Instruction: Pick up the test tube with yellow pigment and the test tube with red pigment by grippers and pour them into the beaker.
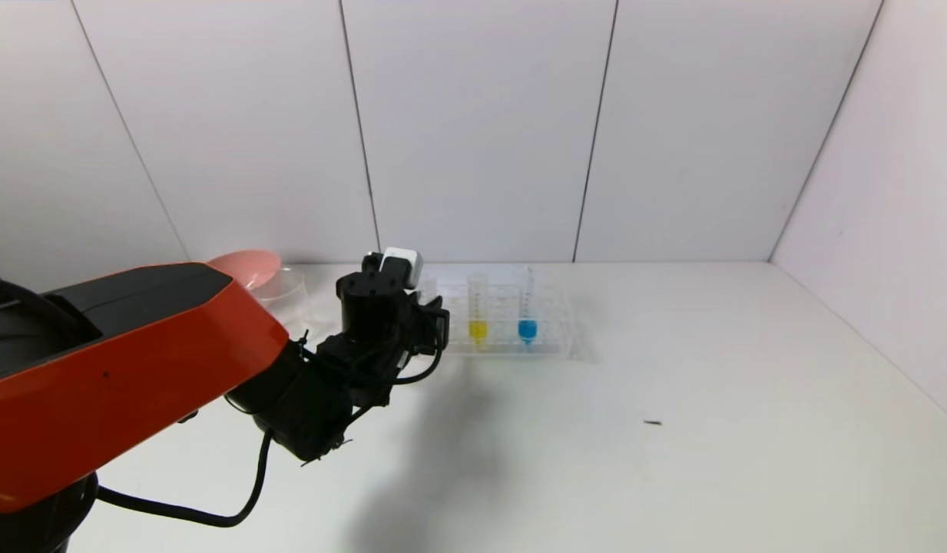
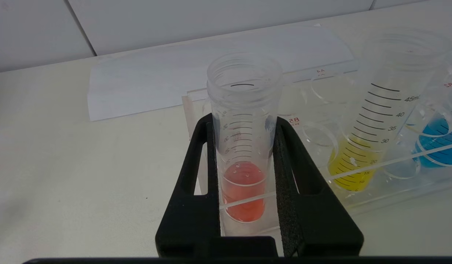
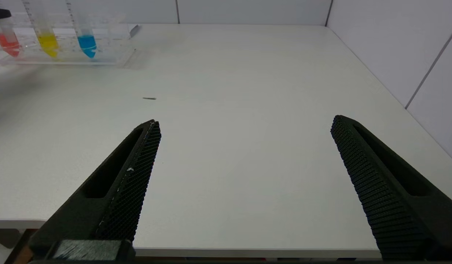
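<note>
The test tube with red pigment (image 2: 244, 146) stands upright in the clear rack (image 2: 387, 194), at its end slot. My left gripper (image 2: 243, 121) is shut on it, one finger pressed against each side above the liquid. In the head view the left gripper (image 1: 435, 315) hides this tube. The test tube with yellow pigment (image 1: 478, 307) stands in the rack beside it and also shows in the left wrist view (image 2: 376, 124). The clear beaker (image 1: 285, 296) stands at the back left, to the left of my left gripper. My right gripper (image 3: 244, 124) is open and empty over the table's front edge.
A blue-tipped tube (image 1: 527, 307) stands in the rack to the right of the yellow one. A pink bowl (image 1: 246, 265) sits behind the beaker. A white sheet (image 2: 138, 88) lies behind the rack. A small dark speck (image 1: 653, 422) lies on the table.
</note>
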Available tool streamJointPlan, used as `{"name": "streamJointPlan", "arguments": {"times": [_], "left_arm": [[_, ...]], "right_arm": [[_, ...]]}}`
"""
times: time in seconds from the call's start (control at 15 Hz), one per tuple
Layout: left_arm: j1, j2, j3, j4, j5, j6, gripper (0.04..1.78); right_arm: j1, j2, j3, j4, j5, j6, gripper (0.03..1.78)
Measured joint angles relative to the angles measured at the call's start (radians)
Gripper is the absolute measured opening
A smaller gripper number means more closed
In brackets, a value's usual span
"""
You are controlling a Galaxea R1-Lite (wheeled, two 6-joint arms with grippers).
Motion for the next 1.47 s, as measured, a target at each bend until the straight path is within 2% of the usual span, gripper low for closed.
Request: {"name": "streamJointPlan", "arguments": {"times": [0.53, 0.73, 1.47], "left_arm": [[0.006, -0.046, -0.015, 0.008, -0.006, 0.011, 0.45], [0.016, -0.092, -0.021, 0.041, -0.037, 0.013, 0.45], [0.041, -0.252, -0.022, 0.120, -0.052, 0.040, 0.45]], "right_arm": [[0.000, 0.000, 0.000, 0.000, 0.000, 0.000, 1.70], [0.000, 0.000, 0.000, 0.000, 0.000, 0.000, 1.70], [0.000, 0.000, 0.000, 0.000, 0.000, 0.000, 1.70]]}}
